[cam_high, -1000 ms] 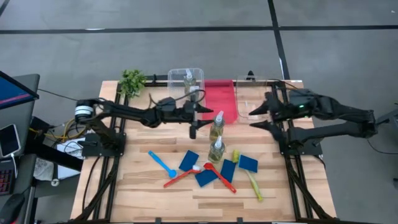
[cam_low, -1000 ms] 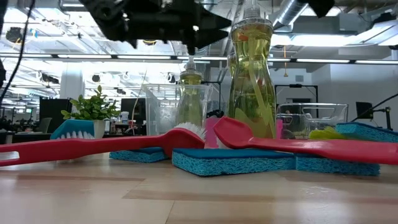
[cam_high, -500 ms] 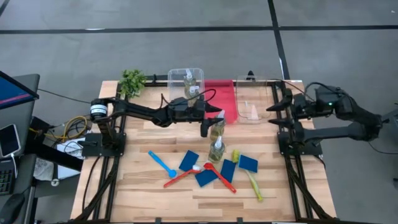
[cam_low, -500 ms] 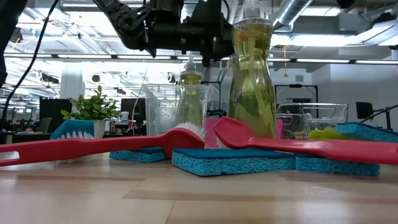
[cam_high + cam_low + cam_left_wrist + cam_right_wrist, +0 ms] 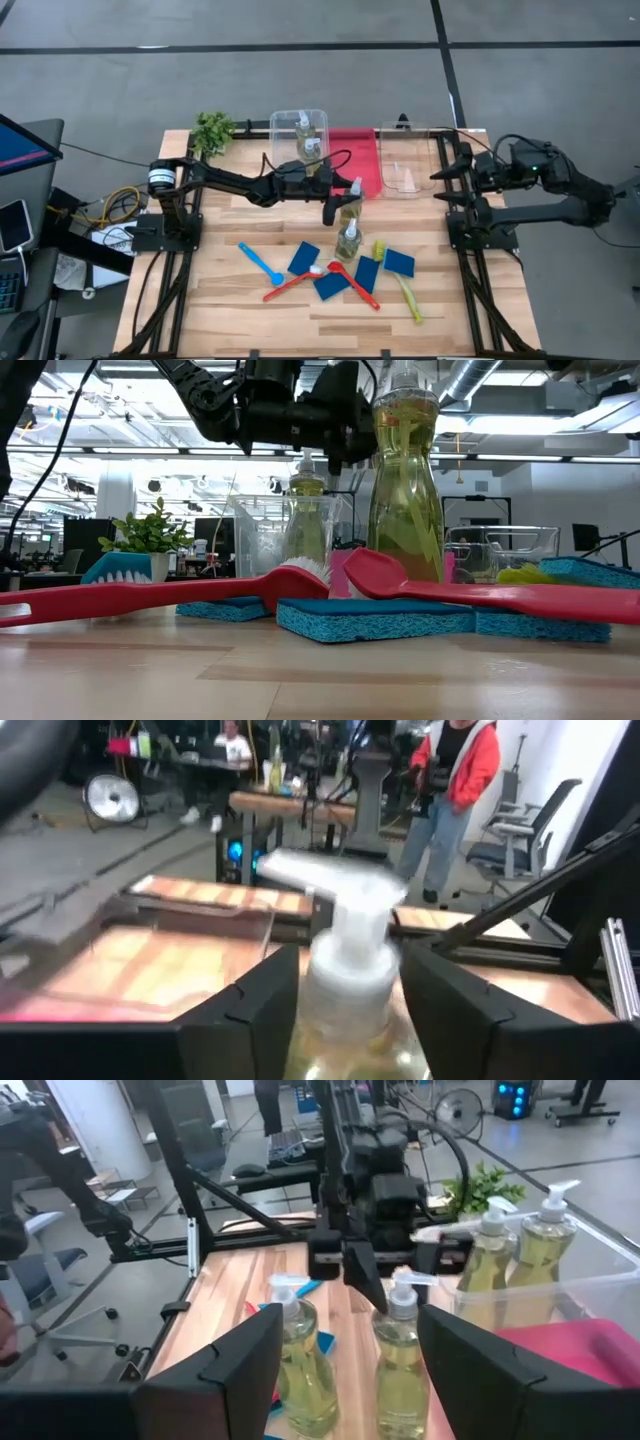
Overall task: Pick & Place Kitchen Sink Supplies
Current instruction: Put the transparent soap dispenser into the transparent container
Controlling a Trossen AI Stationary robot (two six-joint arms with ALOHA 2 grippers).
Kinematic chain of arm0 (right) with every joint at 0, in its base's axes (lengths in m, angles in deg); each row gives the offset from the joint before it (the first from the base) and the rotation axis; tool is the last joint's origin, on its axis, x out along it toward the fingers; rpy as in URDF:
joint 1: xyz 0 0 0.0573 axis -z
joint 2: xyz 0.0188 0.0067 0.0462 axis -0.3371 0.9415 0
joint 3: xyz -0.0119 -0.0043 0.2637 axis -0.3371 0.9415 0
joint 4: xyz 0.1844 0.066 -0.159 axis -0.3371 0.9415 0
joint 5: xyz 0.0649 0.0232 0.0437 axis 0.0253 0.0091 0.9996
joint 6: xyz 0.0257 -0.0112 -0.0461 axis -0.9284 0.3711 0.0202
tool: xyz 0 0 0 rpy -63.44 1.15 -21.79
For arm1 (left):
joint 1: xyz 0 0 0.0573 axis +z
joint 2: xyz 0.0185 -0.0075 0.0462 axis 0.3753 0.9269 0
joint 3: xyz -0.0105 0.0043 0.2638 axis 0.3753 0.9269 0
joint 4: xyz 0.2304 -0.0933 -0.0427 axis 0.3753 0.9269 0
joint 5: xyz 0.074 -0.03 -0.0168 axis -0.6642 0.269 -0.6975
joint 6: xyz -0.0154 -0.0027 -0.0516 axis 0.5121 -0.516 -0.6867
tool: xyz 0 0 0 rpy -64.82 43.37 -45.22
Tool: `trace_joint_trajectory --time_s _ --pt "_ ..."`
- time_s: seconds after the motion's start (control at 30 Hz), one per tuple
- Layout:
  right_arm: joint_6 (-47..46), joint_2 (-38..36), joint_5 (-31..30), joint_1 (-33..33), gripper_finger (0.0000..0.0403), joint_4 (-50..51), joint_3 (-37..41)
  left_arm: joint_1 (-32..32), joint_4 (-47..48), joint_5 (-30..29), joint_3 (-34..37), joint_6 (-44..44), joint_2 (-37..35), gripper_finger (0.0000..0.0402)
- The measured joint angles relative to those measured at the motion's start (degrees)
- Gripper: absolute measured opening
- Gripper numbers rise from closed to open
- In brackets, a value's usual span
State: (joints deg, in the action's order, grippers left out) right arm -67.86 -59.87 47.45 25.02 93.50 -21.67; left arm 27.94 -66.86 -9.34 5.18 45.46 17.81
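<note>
Two clear bottles of yellow-green liquid stand on the table's middle. My left gripper (image 5: 340, 203) reaches level from the left and is shut on the farther bottle (image 5: 351, 200); the nearer bottle (image 5: 347, 240) stands free on its base. Two more bottles (image 5: 303, 135) stand in the clear bin (image 5: 300, 118) at the far edge. Blue sponges (image 5: 303, 257) and long-handled brushes (image 5: 295, 283) lie flat toward the near edge. My right gripper (image 5: 452, 178) hangs open over the table's right edge, nothing between its fingers. My left gripper has the farther bottle's neck (image 5: 345, 982), just under the white pump top, between its two fingers (image 5: 255, 1015), one on each side. The fingers come level from the table's left. The bottle stands upright; its base is hidden behind the nearer bottle in the low view.
A red bin (image 5: 352, 160) and a second clear bin (image 5: 405, 165) sit at the far edge, right of the bin with bottles. A small green plant (image 5: 212, 130) stands at the far left corner. People stand in the room beyond the table.
My left gripper has gone toward the table's right edge and a little down, up to the farther bottle, so that its fingers now flank the neck. My right gripper has drawn back toward the right edge. The bottles have stayed where they were.
</note>
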Motion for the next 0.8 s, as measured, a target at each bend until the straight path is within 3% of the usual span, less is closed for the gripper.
trace_joint_trajectory --time_s 0.2,0.6,0.8 --pt "1.3 0.0 0.0 0.0 0.0225 -0.1 0.0 -0.3 -0.3 -0.2 0.0 1.6 -0.1 0.0115" --pt "1.5 0.0 0.0 0.0 0.0225 0.9 0.0 -0.9 0.1 0.5 0.0 1.8 -0.6 0.0115" --pt "1.5 0.0 0.0 0.0 0.0225 1.0 0.0 -1.5 0.3 2.8 0.2 1.9 -5.0 0.0115"
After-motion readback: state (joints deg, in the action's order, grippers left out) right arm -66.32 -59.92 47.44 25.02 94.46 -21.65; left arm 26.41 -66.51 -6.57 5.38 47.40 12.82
